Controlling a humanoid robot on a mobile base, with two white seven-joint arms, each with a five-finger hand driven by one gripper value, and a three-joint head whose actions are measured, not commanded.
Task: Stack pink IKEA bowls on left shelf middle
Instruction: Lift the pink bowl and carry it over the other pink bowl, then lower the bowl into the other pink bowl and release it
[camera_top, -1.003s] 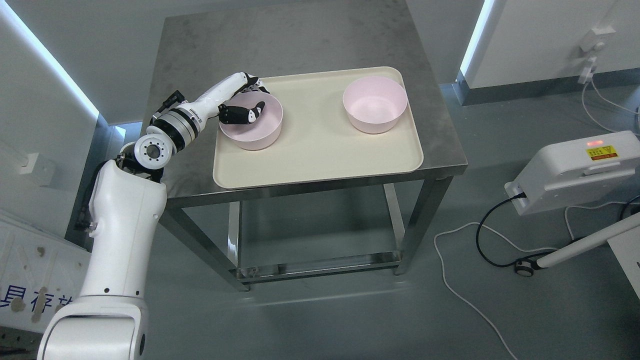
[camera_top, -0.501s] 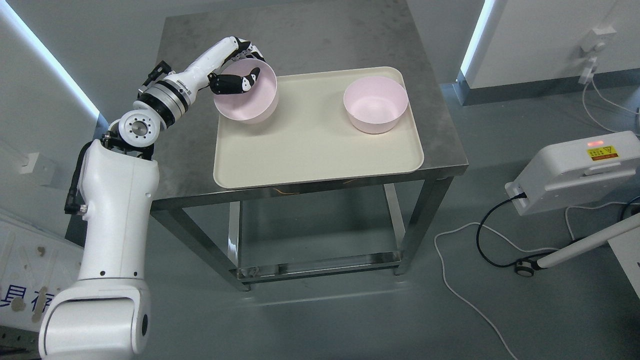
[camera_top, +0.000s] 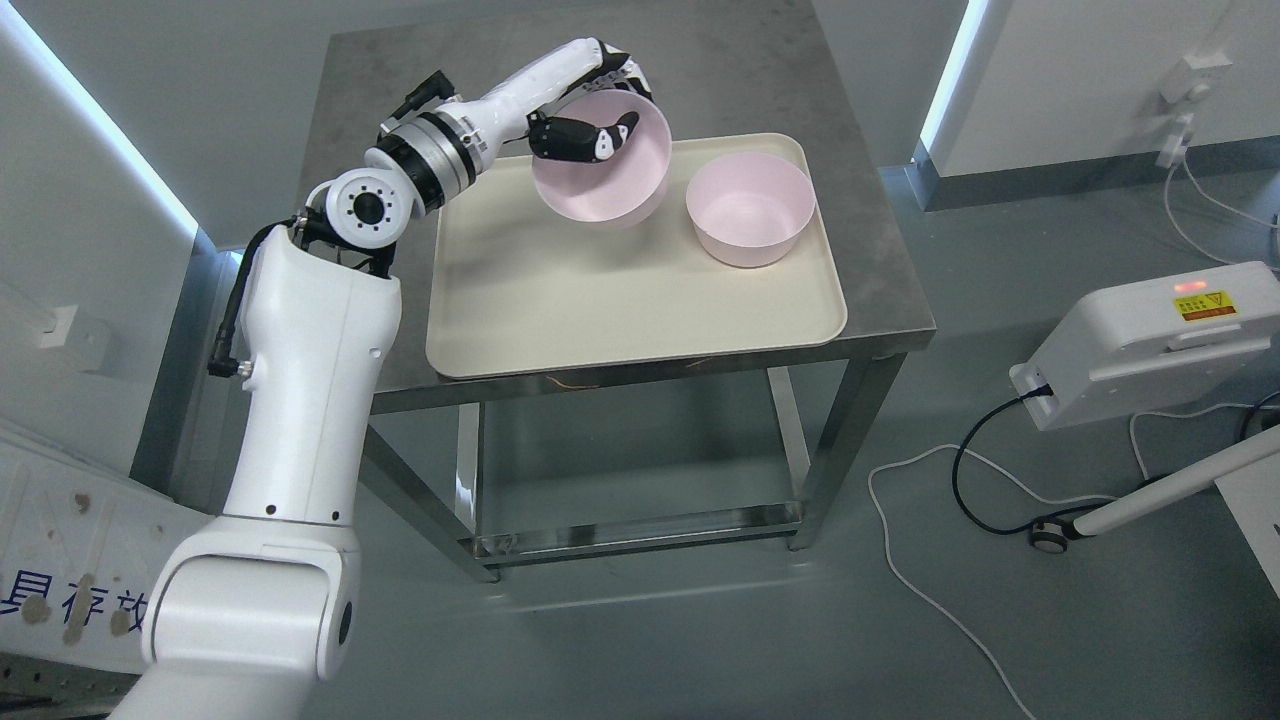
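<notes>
held pink bowl (camera_top: 600, 180): lifted, tilted | second pink bowl (camera_top: 750, 210): upright on tray (camera_top: 560, 320)

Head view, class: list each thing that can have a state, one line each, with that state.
Held pink bowl: lifted off the tray, tilted, empty.
Second pink bowl: upright on the tray, empty.
Left hand: shut on the held bowl's rim, thumb inside.
Tray: flat on the steel table.

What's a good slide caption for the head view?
Left hand carries a pink bowl above the tray, toward the second pink bowl.
</notes>
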